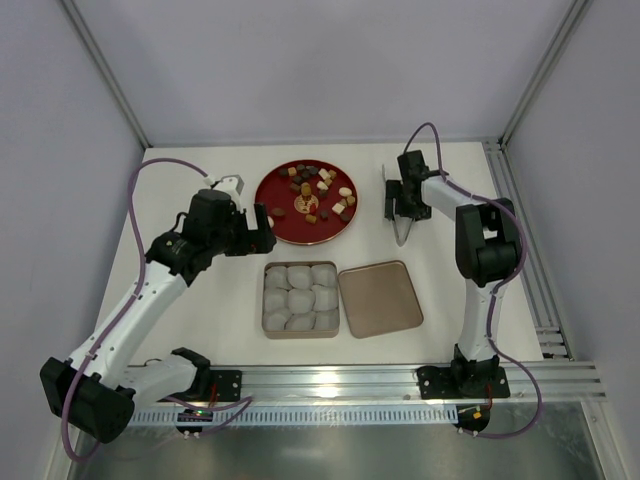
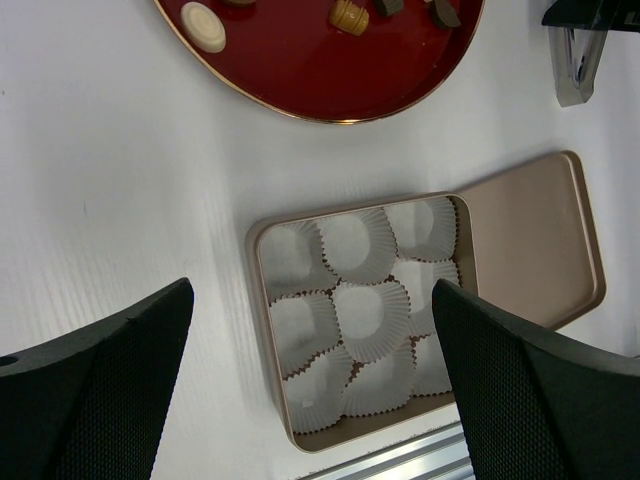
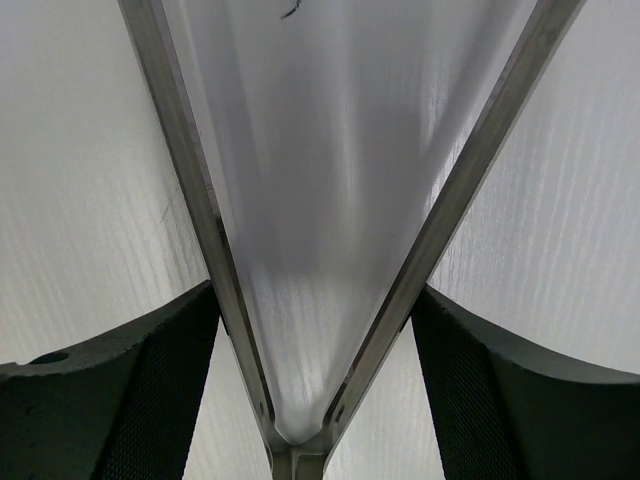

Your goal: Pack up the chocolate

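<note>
The chocolate (image 1: 318, 188) is several small dark, tan and cream pieces on a red plate (image 1: 285, 225); a cream round piece (image 2: 209, 25) and a tan one (image 2: 349, 15) show in the left wrist view. The tin (image 1: 267, 318) holds empty white paper cups (image 2: 368, 316). My left gripper (image 1: 268, 232) is open and empty, hanging by the plate's front left edge. My right gripper (image 1: 400, 212) sits right of the plate, its fingers (image 3: 150, 380) pressed on both arms of the metal tongs (image 3: 200, 200), which lie on the table (image 1: 402, 232).
The tin's lid (image 1: 380, 298) lies flat, right of the tin, also in the left wrist view (image 2: 530, 250). An aluminium rail (image 1: 400, 385) runs along the table's near edge. Frame posts stand at the back corners.
</note>
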You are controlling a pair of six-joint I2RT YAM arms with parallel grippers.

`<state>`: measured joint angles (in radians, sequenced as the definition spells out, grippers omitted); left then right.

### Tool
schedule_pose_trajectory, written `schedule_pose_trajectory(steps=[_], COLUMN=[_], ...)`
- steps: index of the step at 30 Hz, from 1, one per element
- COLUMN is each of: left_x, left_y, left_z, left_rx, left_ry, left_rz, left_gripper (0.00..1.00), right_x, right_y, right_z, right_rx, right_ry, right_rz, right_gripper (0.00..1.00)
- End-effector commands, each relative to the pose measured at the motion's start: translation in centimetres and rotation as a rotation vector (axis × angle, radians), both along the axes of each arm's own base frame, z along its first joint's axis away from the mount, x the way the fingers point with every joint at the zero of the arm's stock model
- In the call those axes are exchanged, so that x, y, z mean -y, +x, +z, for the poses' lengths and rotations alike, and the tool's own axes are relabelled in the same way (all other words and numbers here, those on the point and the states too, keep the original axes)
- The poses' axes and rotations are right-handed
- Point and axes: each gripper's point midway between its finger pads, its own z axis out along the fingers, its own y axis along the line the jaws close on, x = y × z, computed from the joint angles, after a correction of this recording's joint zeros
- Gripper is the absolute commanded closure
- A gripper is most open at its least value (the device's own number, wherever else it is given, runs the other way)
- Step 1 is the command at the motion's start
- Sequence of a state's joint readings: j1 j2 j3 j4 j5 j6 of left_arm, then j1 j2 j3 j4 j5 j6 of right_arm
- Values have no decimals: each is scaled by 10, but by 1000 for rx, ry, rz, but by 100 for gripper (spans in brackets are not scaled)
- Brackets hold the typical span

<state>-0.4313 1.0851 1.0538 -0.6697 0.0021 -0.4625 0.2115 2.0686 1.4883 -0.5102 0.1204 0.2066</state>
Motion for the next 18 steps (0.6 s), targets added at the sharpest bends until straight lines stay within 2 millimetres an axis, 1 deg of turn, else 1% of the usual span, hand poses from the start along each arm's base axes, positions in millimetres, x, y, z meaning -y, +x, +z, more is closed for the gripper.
schedule_pose_trajectory(steps=[1,4,8,9,15,16,18], left_x=[-2,-1,-1,-1,0,0,0], left_y=[9,9,9,9,9,9,9], left_z=[7,8,8,8,7,7,7], left_rx=[53,52,52,55,51,51,51], left_ry=[6,4,4,3,1,1,2], left_rz=[9,7,5,5,2,2,1], left_gripper=[0,0,0,0,0,0,0], right_x=[1,0,1,0,0,0,0], right_y=[4,4,3,3,1,0,1], right_z=[5,2,0,0,-5,-5,1], right_rx=[-9,-24,-27,-28,-38,-37,-15], right_ry=[9,16,17,19,33,37,40], right_rz=[-23,-41,-57,-63,-100,-107,-108], right_gripper=[22,21,24,28,35,40,44])
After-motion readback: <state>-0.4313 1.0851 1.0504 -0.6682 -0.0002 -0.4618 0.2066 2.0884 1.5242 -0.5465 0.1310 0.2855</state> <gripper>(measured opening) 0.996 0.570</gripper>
